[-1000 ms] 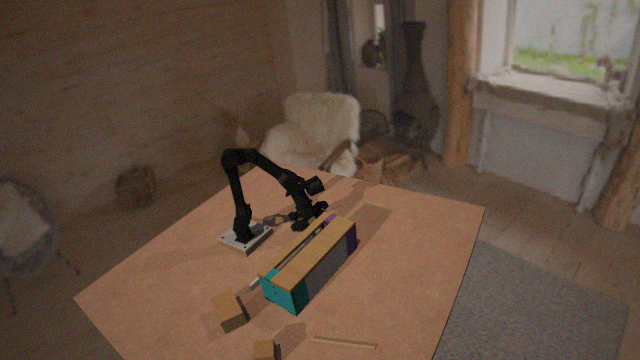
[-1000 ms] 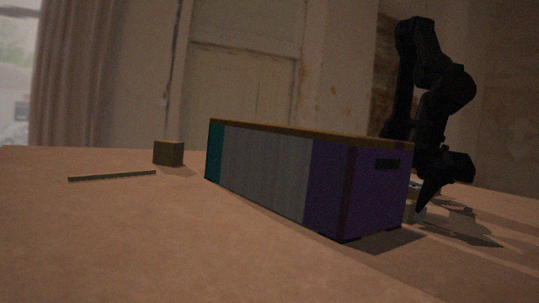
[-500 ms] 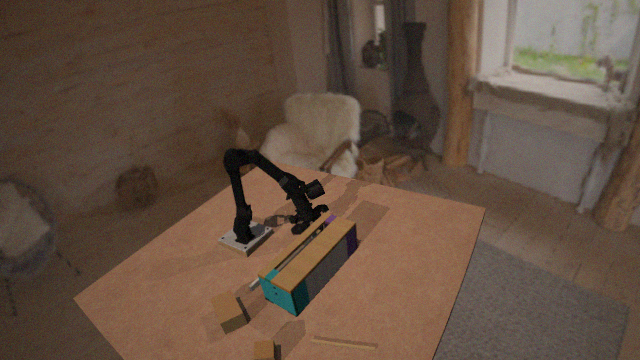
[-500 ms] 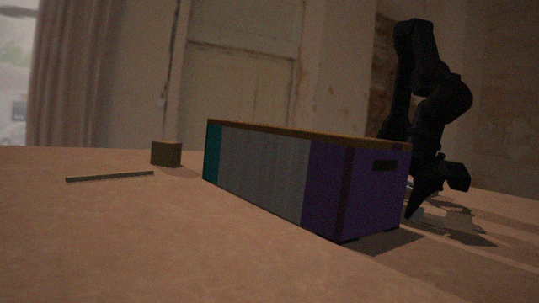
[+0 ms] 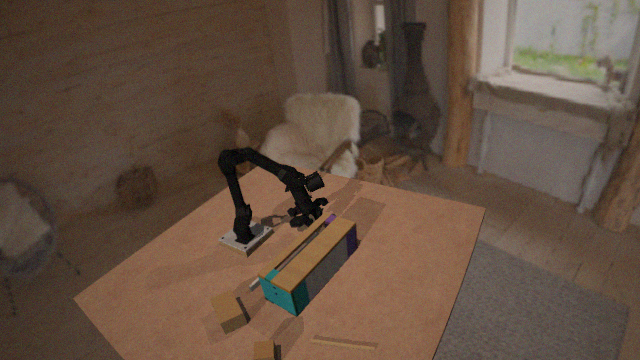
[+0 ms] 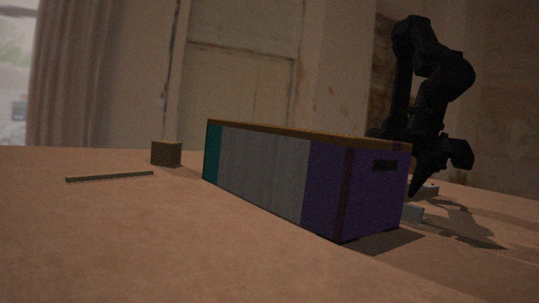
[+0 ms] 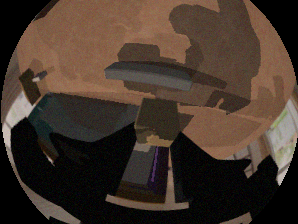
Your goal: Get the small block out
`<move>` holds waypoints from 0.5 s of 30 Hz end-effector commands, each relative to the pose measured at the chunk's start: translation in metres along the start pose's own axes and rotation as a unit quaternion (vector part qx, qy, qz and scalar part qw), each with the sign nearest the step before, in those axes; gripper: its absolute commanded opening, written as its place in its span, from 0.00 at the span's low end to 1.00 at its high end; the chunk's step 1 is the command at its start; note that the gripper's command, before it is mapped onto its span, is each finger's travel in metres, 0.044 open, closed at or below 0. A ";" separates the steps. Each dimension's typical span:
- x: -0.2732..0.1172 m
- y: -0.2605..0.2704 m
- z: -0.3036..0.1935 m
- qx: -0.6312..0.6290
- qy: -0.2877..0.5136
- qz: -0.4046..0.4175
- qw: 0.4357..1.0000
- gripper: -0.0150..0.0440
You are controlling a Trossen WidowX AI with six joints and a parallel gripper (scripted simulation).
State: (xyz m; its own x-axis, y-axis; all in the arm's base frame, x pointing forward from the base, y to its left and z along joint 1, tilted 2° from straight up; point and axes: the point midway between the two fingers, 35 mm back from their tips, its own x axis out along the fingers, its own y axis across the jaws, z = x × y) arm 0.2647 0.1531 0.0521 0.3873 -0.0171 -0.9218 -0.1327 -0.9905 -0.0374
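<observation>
My gripper [image 6: 414, 191] was clenched on the small block [image 7: 158, 140], low at the counter [image 6: 168, 236], just beside the purple end of the box [image 6: 303, 177]. Block sat outside the box, between my fingers.

The arm [image 5: 260, 167] bends down to the table, its tool [image 5: 301, 220] clamped on a block.

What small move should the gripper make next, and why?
Probably a slow, straight lift. The gripper is down at the table by the purple end of the box and is shut on something small, most likely the block, though the fingers hide it. Rising straight should avoid nudging the box.
</observation>
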 end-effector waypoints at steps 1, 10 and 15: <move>-0.023 0.000 -0.010 -0.004 0.004 -0.006 1.000 0.25; -0.034 0.004 -0.014 -0.029 0.002 -0.020 0.999 0.25; -0.056 0.013 -0.021 -0.080 0.002 -0.048 0.996 0.25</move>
State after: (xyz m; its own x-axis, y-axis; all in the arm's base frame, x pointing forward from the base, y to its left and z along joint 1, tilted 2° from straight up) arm 0.2602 0.1435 0.0895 0.3756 0.0296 -0.9263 -0.0218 -0.9989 -0.0408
